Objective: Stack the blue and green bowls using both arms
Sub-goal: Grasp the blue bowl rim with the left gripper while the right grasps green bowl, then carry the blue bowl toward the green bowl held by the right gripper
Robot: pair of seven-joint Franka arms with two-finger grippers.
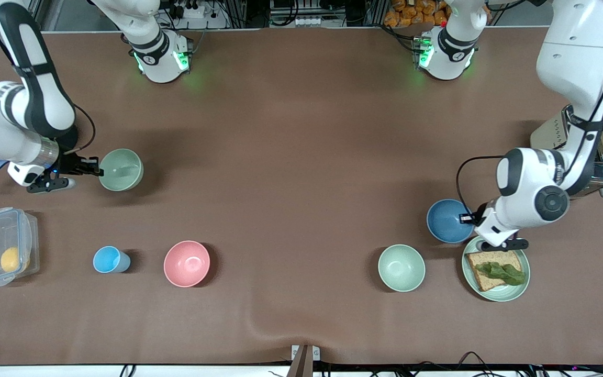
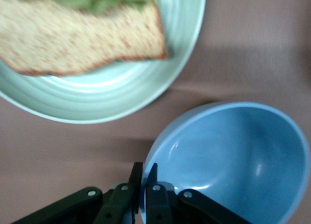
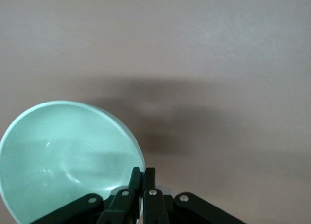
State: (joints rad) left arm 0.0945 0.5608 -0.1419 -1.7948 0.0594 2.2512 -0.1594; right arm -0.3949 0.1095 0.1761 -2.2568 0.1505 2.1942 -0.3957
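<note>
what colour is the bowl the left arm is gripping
Mid-blue bowl, clearest in the left wrist view.

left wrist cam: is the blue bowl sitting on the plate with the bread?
No. The blue bowl stands on the bare table beside the plate, a strip of tabletop between them, its rim being pinched by the left gripper.

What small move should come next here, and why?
Probably lift the blue bowl a little off the table. The left gripper is closing on the rim of the blue bowl, which sits beside the plate with the bread, and the right gripper is shut on the rim of the green bowl. The two bowls are near opposite ends of the table, so the blue one must rise too before they come together.
</note>
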